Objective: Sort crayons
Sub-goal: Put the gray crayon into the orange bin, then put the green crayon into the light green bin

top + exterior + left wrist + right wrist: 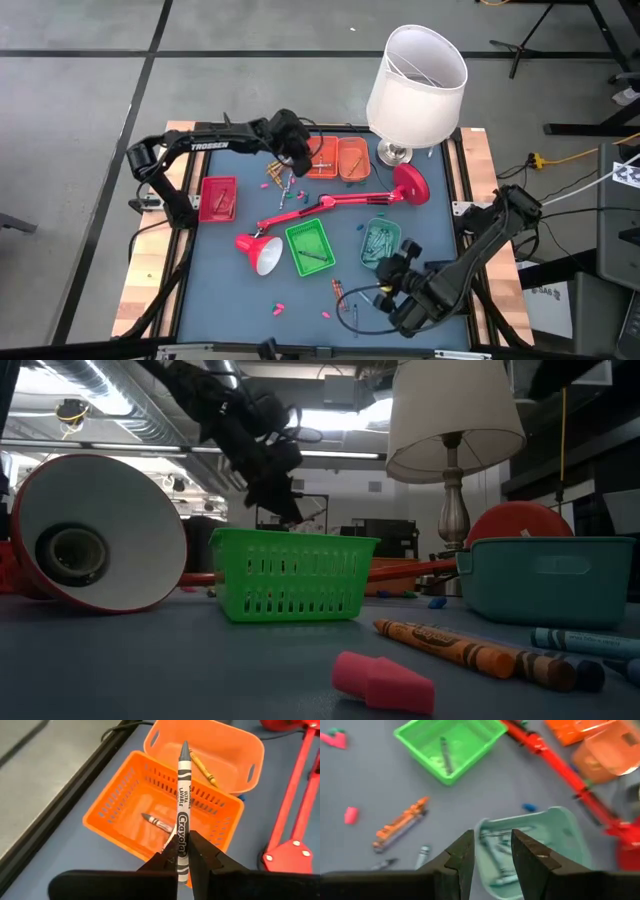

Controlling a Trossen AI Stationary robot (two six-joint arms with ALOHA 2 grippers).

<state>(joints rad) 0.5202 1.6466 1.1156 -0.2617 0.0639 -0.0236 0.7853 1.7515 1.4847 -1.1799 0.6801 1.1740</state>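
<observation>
Left wrist view: left gripper (pixel 184 854) clamps grey crayon (pixel 183 810) above orange basket (pixel 107 820); right gripper (pixel 491 851) open.

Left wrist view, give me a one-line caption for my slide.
Left gripper shut on a grey crayon, poised above an orange slotted basket already holding another grey crayon.
</observation>
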